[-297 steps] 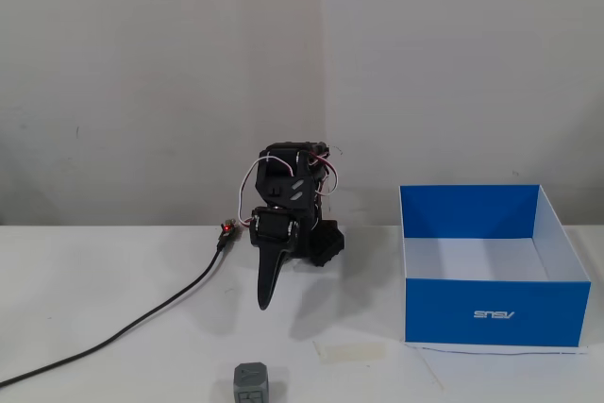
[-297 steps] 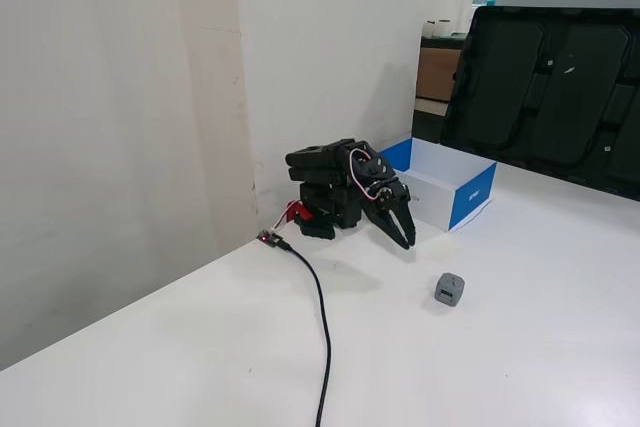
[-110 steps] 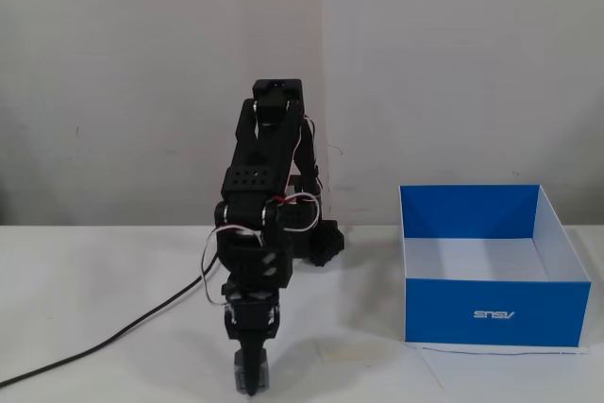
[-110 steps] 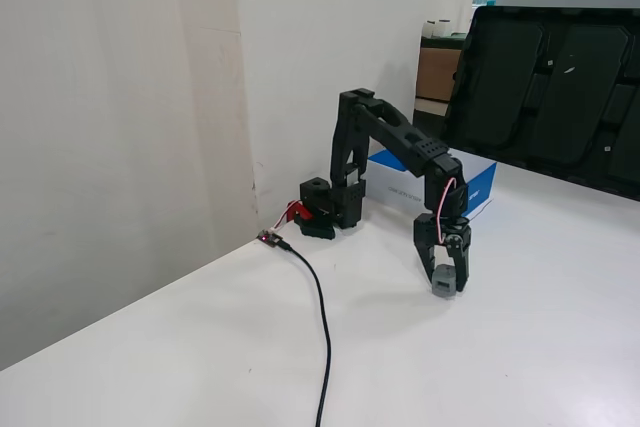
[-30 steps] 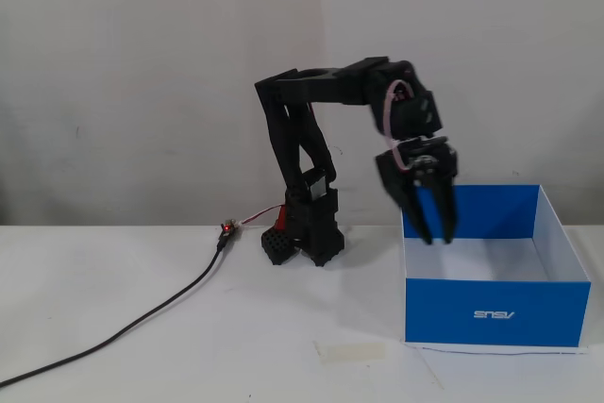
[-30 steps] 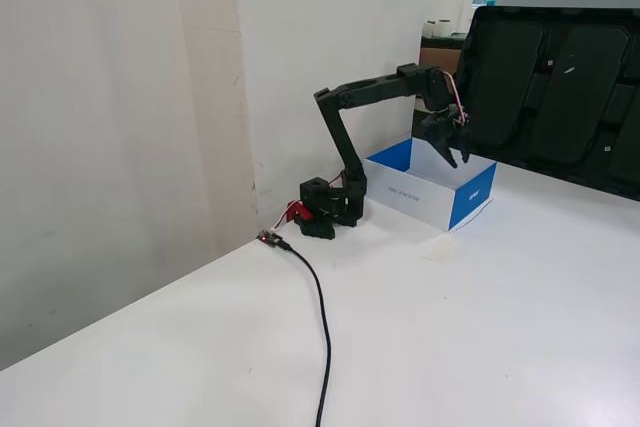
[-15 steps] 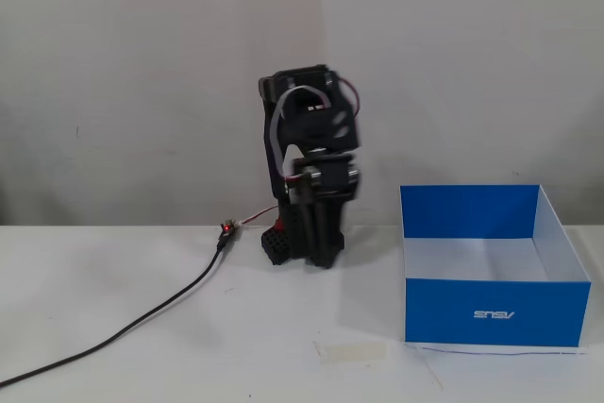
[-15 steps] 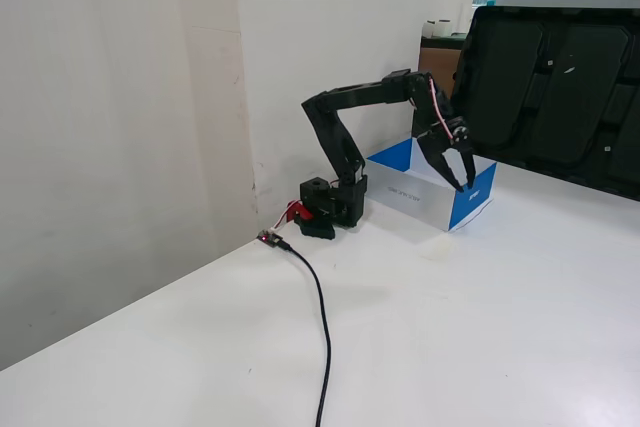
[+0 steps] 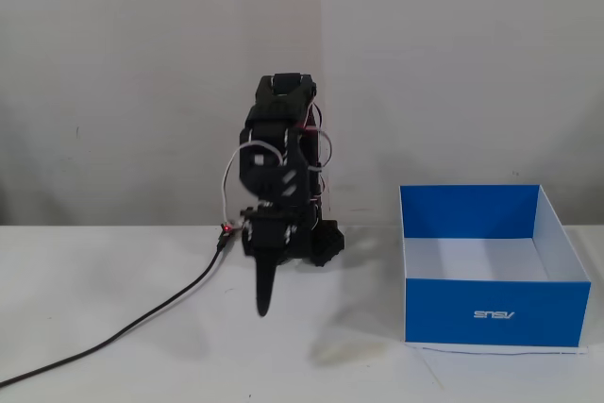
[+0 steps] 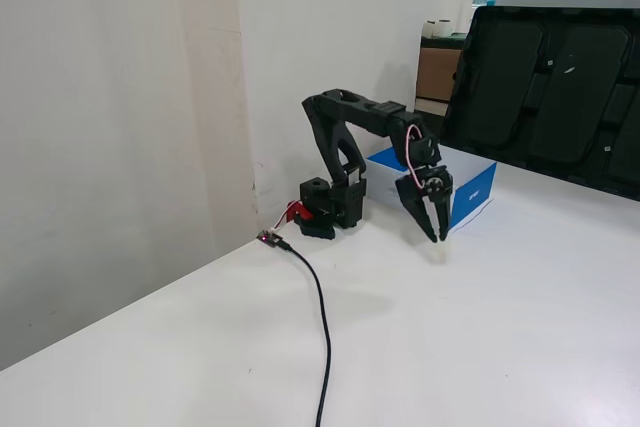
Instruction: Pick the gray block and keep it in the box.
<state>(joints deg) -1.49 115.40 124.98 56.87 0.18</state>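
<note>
Gray block: not visible in either fixed view; its place cannot be told from these pictures. The visible white floor of the box shows no block, but the near wall hides the front part of the floor.
Box (image 9: 495, 313): blue outside, white inside, open at the top, standing on the white table (image 9: 113, 290) toward its right side in a fixed view; a small white logo shows on the near wall. In the other fixed view the box (image 10: 468, 194) sits by the wall, partly hidden behind the arm.
Gripper (image 9: 265, 307): points downward, tip above the table surface, left of the box and well apart from it in a fixed view. In the other fixed view the gripper (image 10: 436, 233) hangs in front of the box's near corner with its two fingers slightly parted; nothing shows between them.
Arm (image 10: 352, 117): black, bent at the elbow, rising from its base (image 10: 330, 209) near the wall and reaching forward and down.
Cable (image 9: 132, 323): black, runs from beside the base toward the table's near left edge in a fixed view.
Tape (image 9: 347, 351): a pale strip lying flat on the table, near its front edge, just left of the box's near left corner.
Trays (image 10: 545, 77): dark moulded panels lean upright at the far right in a fixed view.
</note>
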